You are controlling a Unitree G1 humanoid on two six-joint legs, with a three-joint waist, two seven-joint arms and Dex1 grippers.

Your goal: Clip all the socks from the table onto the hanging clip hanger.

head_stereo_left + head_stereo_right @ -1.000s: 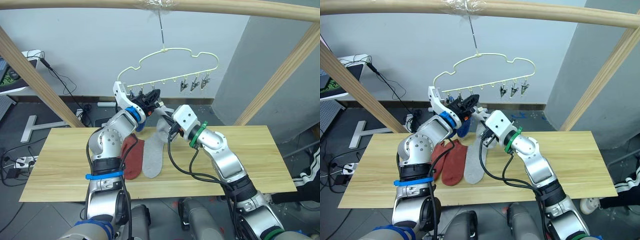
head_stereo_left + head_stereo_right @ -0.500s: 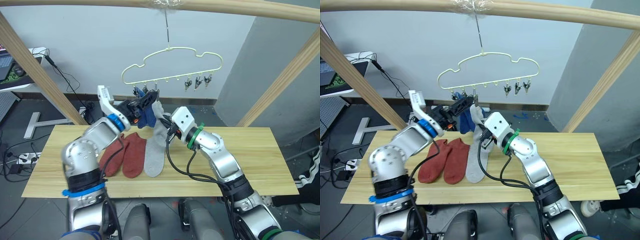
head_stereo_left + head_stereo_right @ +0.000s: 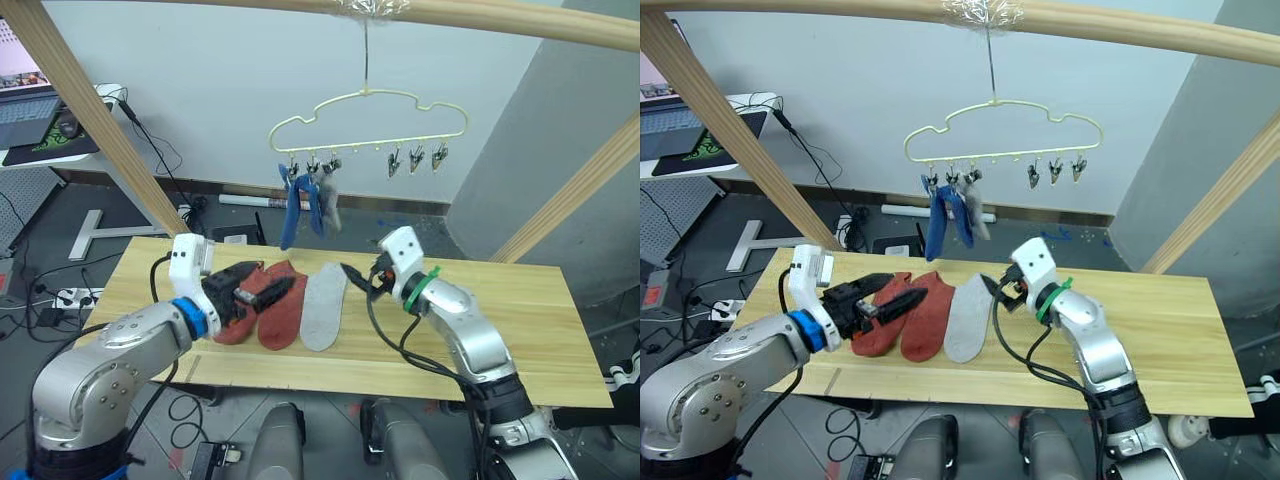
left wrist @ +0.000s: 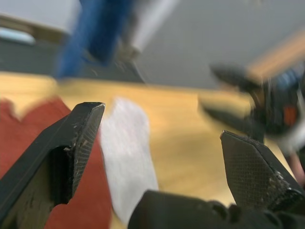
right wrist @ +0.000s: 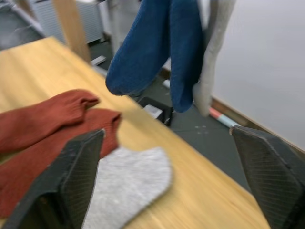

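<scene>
We have dropped both arms from the clip hanger (image 3: 368,125) to the table (image 3: 520,330), leaving two blue socks (image 3: 945,220) and a grey sock (image 3: 980,212) clipped. Our left gripper (image 3: 262,292) and right gripper (image 5: 171,186) are spread, empty. Two red socks (image 3: 268,300) and one grey sock (image 3: 324,318) remain.

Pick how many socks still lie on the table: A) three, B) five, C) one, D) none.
A: two red socks and one grey sock lie flat on the table; two blue socks and another grey one hang from the hanger.
</scene>
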